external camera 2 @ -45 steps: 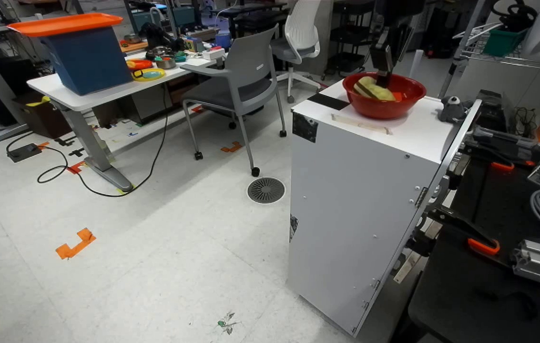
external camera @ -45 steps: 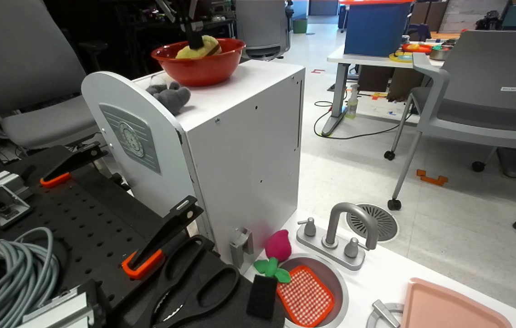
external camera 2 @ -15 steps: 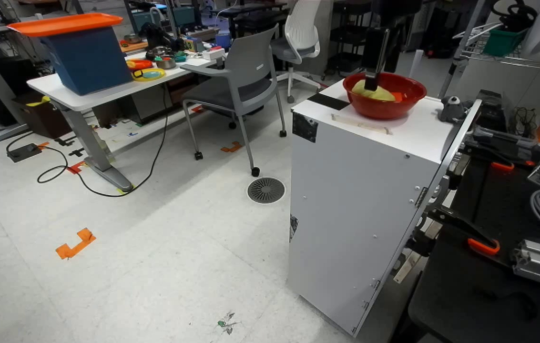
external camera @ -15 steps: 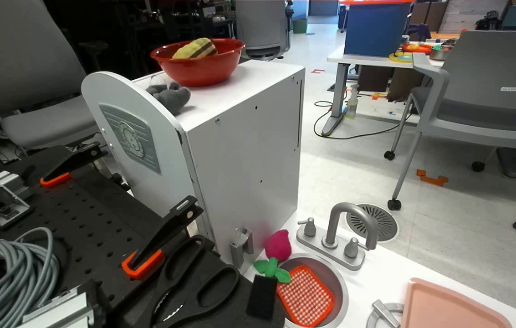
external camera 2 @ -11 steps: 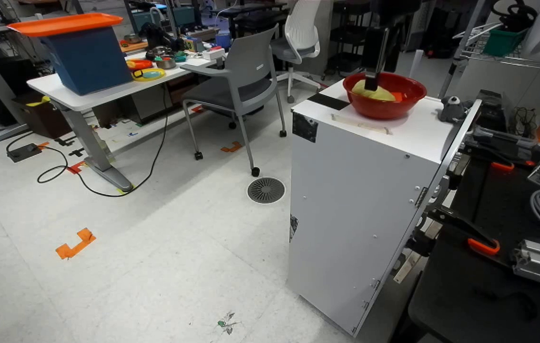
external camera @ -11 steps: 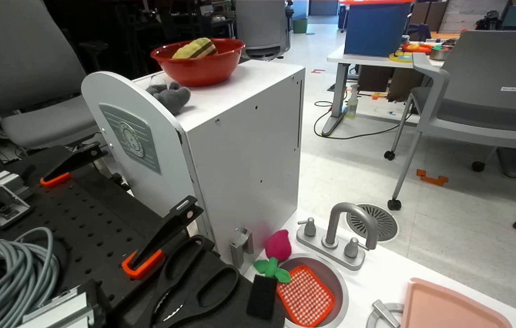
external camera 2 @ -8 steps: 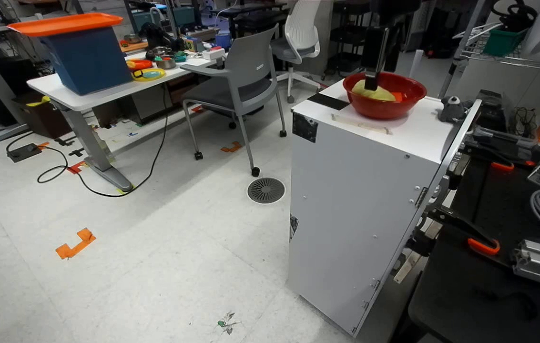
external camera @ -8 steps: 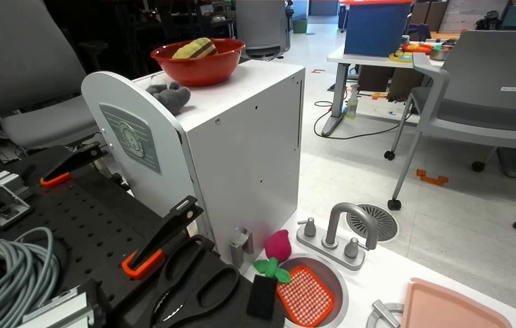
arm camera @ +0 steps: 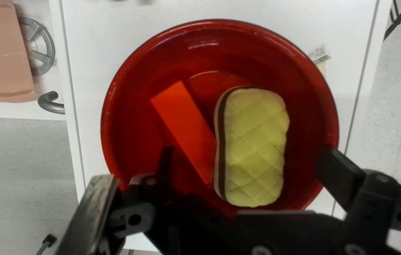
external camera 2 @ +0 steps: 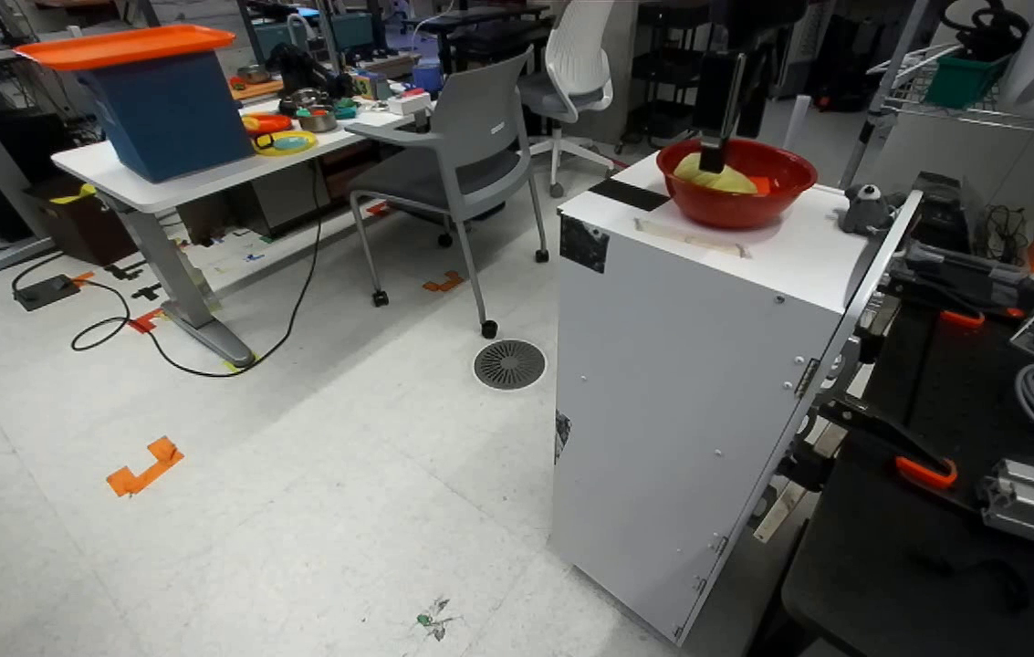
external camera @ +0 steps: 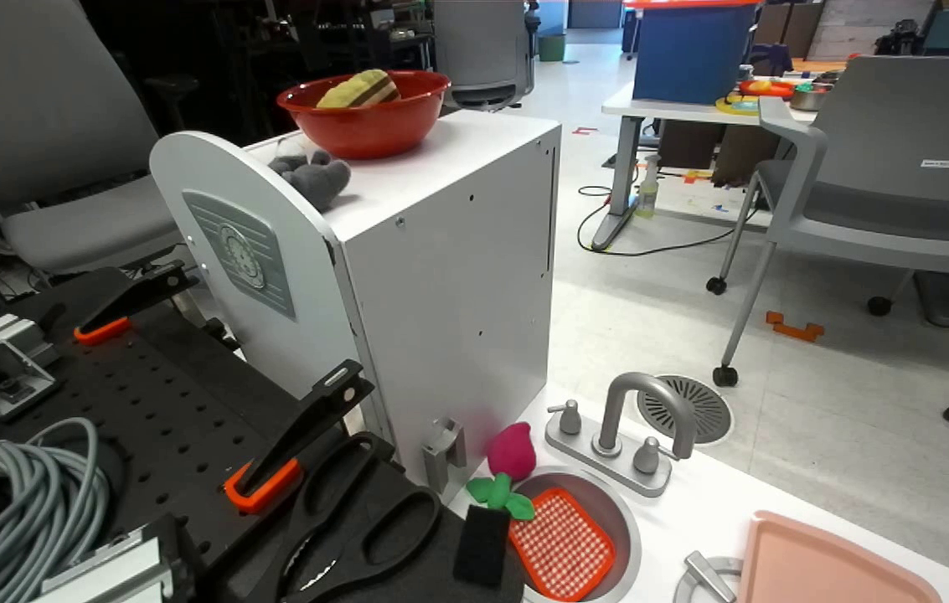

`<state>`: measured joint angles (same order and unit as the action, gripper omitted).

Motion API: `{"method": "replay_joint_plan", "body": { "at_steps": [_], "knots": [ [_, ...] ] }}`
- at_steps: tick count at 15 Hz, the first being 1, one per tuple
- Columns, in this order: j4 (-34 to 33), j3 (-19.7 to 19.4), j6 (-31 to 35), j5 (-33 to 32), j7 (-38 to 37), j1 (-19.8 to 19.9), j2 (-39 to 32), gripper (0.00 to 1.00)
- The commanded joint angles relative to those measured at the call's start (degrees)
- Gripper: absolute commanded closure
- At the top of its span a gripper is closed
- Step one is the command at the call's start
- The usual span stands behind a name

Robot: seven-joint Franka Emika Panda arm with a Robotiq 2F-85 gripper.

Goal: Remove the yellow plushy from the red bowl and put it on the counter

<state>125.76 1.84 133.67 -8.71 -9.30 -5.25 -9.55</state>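
- Tool [arm camera: 248, 157]: jaws spread wide, one each side of the yellow plushy [arm camera: 253, 141], gripping nothing. Wrist view shows a gap at each jaw.
- In an exterior view a fingertip [external camera 2: 712, 161] overlaps the plushy; can't tell if it touches.
- Plushy is inside the red bowl [arm camera: 257, 56], off-centre, dark stripe along one side.
- Orange block [arm camera: 188, 129] lies slantwise in the bowl, between plushy and one jaw, one end at the striped side.
- Bowl sits on top of the white cabinet [external camera: 457, 251]. Rim is close to one edge of the top; wider strip of top on the opposite side.
- Grey toy [external camera: 319, 180] just beside the bowl, by the raised curved panel [external camera: 315, 276].
- Bench [external camera: 704, 507] is well below the cabinet top, against its side. Magenta toy [external camera: 513, 452] by the cabinet wall, then basin [external camera: 630, 536] with orange mesh tray [external camera: 562, 544], faucet [external camera: 642, 383], pink tray [external camera: 826, 569]. White surface shows between faucet and pink tray.
- Past the bench edge: floor [external camera: 608, 335], then grey chair [external camera: 901, 151].
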Motion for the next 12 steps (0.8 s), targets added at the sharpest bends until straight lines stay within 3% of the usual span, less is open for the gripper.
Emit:
{"method": "replay_joint_plan", "body": {
  "at_steps": [1, 3, 4, 5, 12],
  "knots": [
    [-0.47, -0.07, -0.69, 0.52, 0.30, 0.55, -0.21, 0.00],
    [-0.60, -0.13, -0.79, 0.35, 0.28, 0.69, -0.36, 0.00],
    [-0.73, -0.19, -0.92, 0.18, 0.05, 0.70, -0.48, 0.25],
    [-0.82, -0.22, -0.98, 0.10, 0.01, 0.74, -0.59, 0.26],
    [-0.98, -0.33, -1.06, -0.26, 0.04, 0.68, -0.91, 0.80]
  ]
}}
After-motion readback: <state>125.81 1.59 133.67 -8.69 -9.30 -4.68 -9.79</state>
